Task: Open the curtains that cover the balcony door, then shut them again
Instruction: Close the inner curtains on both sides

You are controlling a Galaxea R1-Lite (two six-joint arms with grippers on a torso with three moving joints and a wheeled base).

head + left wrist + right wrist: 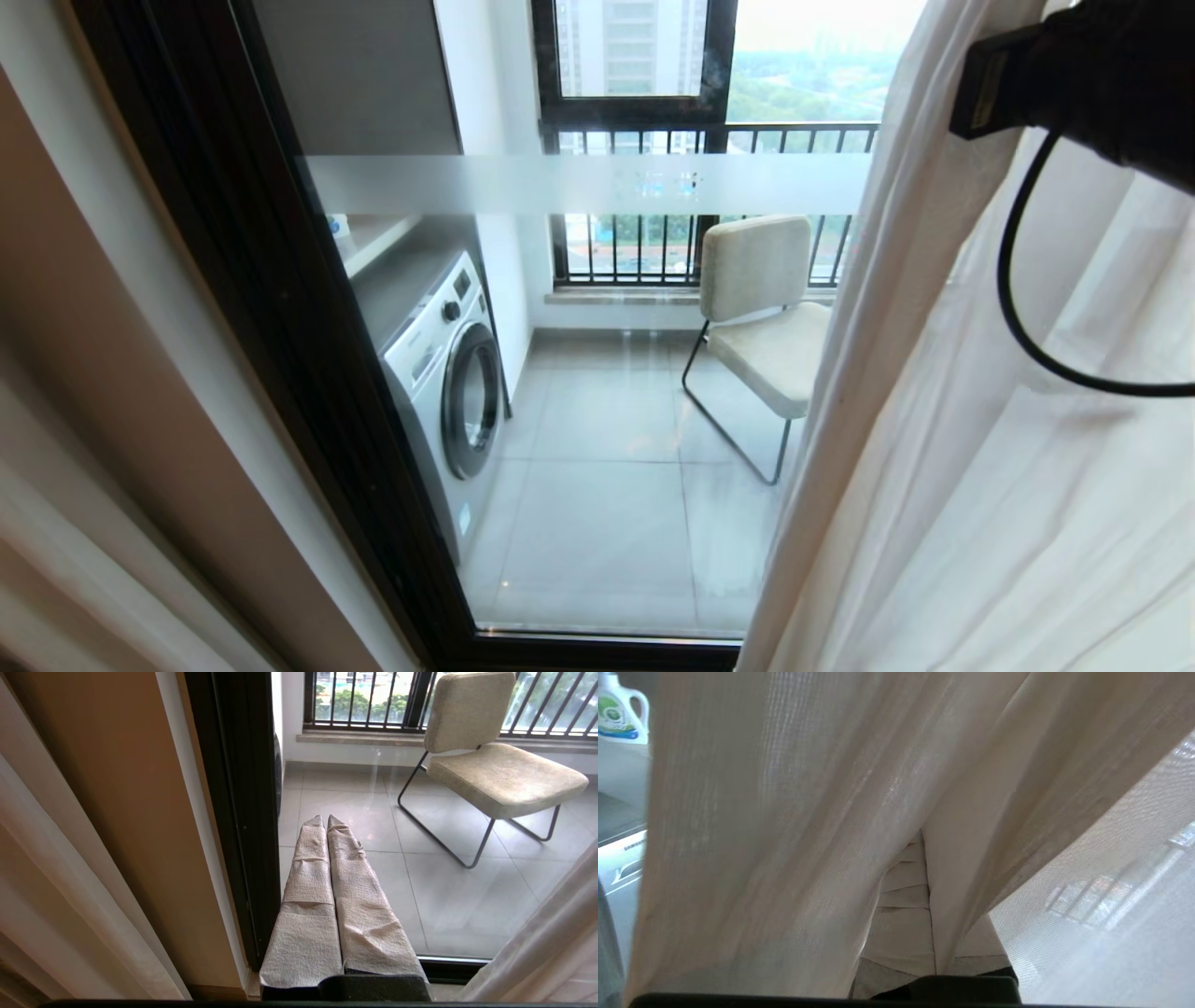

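Observation:
The balcony door (243, 280) has a dark frame and a frosted band (579, 184) across its glass, which stands mostly uncovered. The white sheer of the curtains (980, 420) hangs bunched at the right. My right arm (1102, 84) reaches into it from the upper right. In the right wrist view my right gripper (920, 840) is shut on a fold of the sheer (784, 812), which drapes over the fingers and hides their tips. A pale curtain panel (56, 882) hangs at the left. My left gripper (325, 819) is shut and empty, low by the door frame (243, 812).
Behind the glass on the balcony stand a washing machine (448, 383) at the left and a beige chair (766, 317) on a tiled floor. A barred window (635, 93) closes the far end. A detergent bottle (619, 709) sits above the washer. A black cable (1018, 308) loops from my right arm.

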